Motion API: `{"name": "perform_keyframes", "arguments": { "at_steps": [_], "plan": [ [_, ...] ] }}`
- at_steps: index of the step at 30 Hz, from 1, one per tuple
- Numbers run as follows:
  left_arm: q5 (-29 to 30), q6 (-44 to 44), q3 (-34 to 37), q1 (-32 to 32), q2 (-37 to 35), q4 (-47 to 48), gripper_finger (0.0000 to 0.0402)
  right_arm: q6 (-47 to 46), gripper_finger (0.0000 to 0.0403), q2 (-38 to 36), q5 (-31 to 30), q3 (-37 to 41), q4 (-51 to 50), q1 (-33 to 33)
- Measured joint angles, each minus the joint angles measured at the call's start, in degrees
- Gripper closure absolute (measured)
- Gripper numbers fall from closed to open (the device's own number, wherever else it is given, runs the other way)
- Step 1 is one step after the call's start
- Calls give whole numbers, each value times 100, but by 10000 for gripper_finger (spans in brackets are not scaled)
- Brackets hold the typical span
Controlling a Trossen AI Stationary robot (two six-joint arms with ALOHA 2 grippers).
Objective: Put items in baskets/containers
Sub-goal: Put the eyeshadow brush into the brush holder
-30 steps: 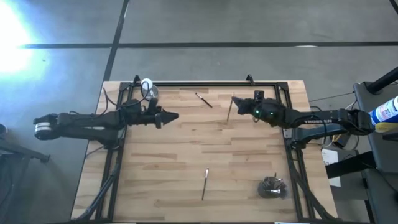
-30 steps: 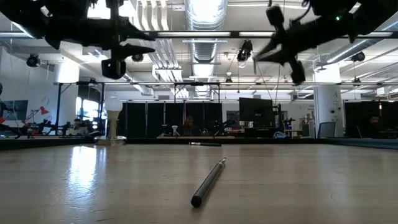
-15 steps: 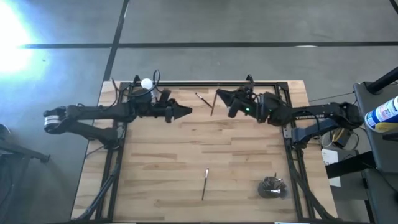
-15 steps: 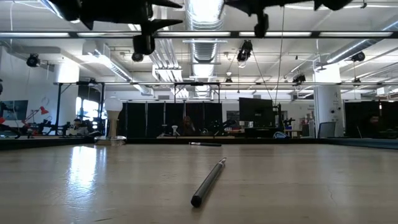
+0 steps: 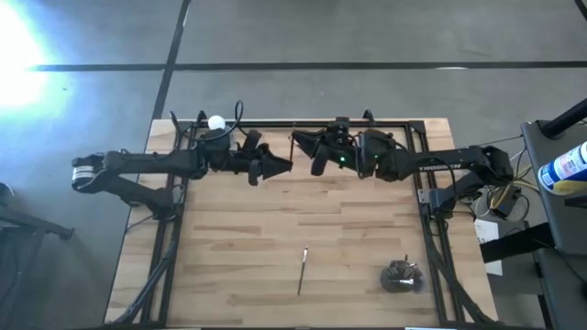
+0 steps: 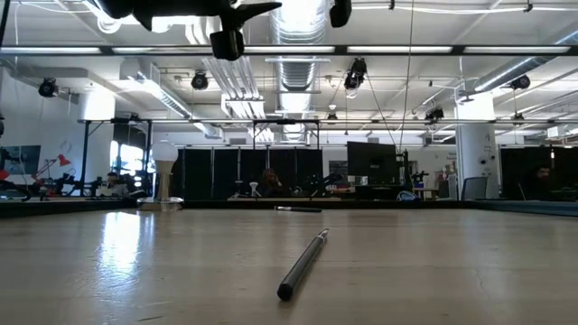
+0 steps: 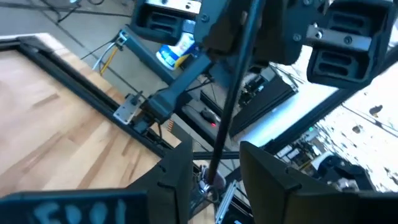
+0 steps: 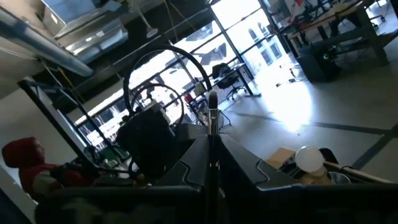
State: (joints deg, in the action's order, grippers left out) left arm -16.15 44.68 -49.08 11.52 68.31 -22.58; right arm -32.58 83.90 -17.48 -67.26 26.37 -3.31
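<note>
Grippers: I see both raised over the far middle of the table (image 5: 229, 238), tips facing each other and nearly meeting.
Right gripper (image 5: 310, 153): fingers pinched tight on a thin dark brush (image 7: 231, 93). In the left wrist view I see the stick hang down from those fingers.
Left gripper (image 5: 282, 166): fingers spread apart, one on each side of the low end of that same brush (image 7: 217, 173). I can't tell for sure if they touch it yet.
Held brush: up in the air between the two arms, not on the wood.
Loose brush (image 5: 302, 269): lies flat near the front middle of the table, alone.
Far brush (image 6: 298, 209): a small dark stick at the back edge, I think another brush.
Cup (image 5: 401, 276): dark and round, front right corner, with brushes poking out of it.
</note>
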Motion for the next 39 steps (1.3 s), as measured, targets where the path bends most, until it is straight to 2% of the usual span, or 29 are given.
{"name": "perform_keyframes", "arguments": {
  "at_steps": [5, 11, 16, 24, 27, 34, 39],
  "plan": [
    [-78, -217, -2, -97, -15, -96, 291, 26, 376, 154, 57, -298, -311, 9],
    [-50, -316, -2, -123, -15, -105, 387, 24, 376, 112, 109, -344, -320, 9],
    [-6, -338, -2, -127, -22, -59, 395, -24, 368, 57, 124, -411, -693, 33],
    [302, -610, -2, -128, -22, 517, 399, -177, 306, -181, 121, -1393, -3739, 44],
    [397, -720, -2, -128, -22, 594, 399, -414, 277, -169, 101, -1782, -4507, 42],
    [423, -885, -2, -128, -22, 571, 400, -1260, 218, 144, 101, -2046, -4713, 14],
    [423, -893, -2, -134, -22, 574, 400, -1272, 205, 346, 55, -2053, -4484, -59]
  ]
}}
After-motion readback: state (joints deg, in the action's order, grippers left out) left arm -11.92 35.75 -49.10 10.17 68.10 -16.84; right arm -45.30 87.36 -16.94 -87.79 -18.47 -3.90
